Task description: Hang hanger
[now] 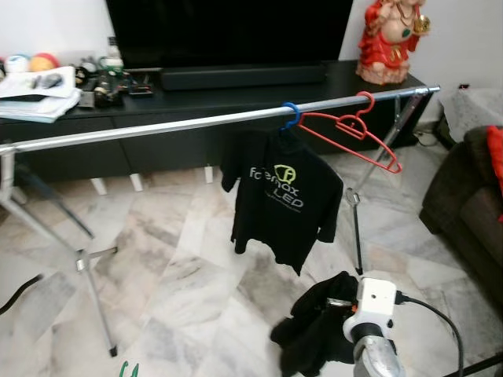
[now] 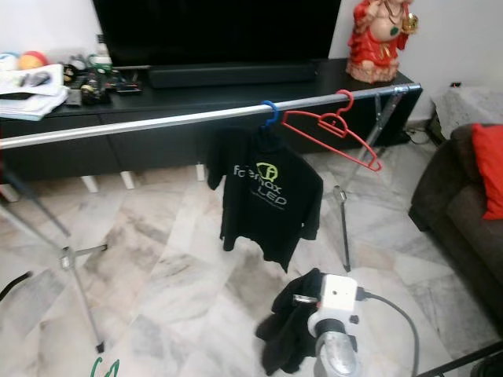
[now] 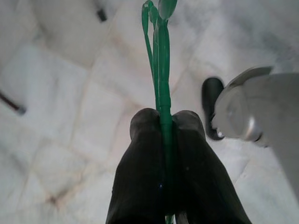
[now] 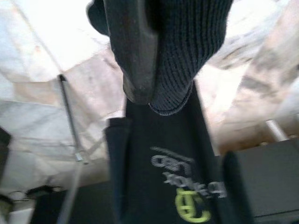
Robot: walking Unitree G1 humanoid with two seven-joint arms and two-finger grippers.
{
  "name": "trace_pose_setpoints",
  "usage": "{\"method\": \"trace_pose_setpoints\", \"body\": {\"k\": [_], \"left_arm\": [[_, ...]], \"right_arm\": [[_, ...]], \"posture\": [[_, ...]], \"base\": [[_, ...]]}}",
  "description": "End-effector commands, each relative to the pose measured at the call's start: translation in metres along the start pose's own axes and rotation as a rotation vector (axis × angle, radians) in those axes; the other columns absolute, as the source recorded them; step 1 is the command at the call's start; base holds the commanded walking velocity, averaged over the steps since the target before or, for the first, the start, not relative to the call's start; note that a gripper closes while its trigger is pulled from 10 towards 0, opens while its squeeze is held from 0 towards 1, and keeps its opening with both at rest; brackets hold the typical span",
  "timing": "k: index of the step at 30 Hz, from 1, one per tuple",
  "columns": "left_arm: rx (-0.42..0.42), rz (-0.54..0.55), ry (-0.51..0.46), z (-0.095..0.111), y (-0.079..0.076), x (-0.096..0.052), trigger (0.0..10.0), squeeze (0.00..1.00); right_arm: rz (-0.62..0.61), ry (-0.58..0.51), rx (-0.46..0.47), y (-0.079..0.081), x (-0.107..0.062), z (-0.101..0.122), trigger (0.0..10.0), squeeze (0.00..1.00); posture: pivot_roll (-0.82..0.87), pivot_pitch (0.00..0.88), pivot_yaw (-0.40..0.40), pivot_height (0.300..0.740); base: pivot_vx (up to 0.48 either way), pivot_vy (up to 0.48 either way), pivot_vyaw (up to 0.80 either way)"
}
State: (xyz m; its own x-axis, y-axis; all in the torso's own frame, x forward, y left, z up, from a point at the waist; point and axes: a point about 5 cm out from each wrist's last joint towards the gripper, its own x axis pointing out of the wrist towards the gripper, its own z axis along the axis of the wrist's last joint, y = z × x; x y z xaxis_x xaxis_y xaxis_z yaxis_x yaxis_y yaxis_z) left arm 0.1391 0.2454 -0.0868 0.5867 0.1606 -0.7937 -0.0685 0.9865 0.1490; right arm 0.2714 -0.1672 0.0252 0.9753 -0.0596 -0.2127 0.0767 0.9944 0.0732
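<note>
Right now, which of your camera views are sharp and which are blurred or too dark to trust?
Left eye view: sharp and evenly lit; the silver metal rail and empty red plastic hanger read clearly. Left wrist view: the thin green plastic hanger is crisp, floor soft. Right wrist view: blurred, the dark knitted garment close and shadowed.

A red figurine (image 1: 387, 38) is standing at the right end of the black TV cabinet (image 1: 236, 94), with a long soundbar (image 1: 244, 76) lying along its middle. Papers (image 1: 39, 94) and small clutter are piling up at the left end. A dark sofa (image 1: 468, 208) is sitting on the marble floor (image 1: 173, 290) at right.
</note>
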Motion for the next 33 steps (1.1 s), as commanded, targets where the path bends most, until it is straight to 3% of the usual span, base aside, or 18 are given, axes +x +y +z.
{"method": "trace_pose_setpoints", "body": {"k": [1,20,30,33], "left_arm": [[0.004,-0.006,0.046,-0.013,-0.002,-0.003,10.0,0.00],[0.003,-0.009,0.059,-0.018,-0.001,-0.005,10.0,0.00],[0.002,0.000,0.066,-0.019,0.008,-0.006,10.0,0.00],[0.004,-0.006,0.069,-0.021,0.002,-0.006,10.0,0.00]], "right_arm": [[-0.020,-0.012,-0.009,-0.007,-0.001,0.001,10.0,0.00],[-0.012,-0.009,-0.010,-0.006,0.001,0.001,10.0,0.00],[-0.010,-0.011,-0.016,-0.005,0.001,0.001,10.0,0.00],[-0.008,-0.012,-0.018,-0.004,0.001,0.001,10.0,0.00]], "posture": [[0.00,0.112,0.010,0.721],[0.00,0.095,0.012,0.721],[0.01,0.108,0.013,0.721],[0.01,0.112,0.016,0.721]], "base": [[-0.330,0.000,0.00],[-0.340,0.000,0.00],[-0.342,0.000,0.00],[-0.341,0.000,0.00]]}}
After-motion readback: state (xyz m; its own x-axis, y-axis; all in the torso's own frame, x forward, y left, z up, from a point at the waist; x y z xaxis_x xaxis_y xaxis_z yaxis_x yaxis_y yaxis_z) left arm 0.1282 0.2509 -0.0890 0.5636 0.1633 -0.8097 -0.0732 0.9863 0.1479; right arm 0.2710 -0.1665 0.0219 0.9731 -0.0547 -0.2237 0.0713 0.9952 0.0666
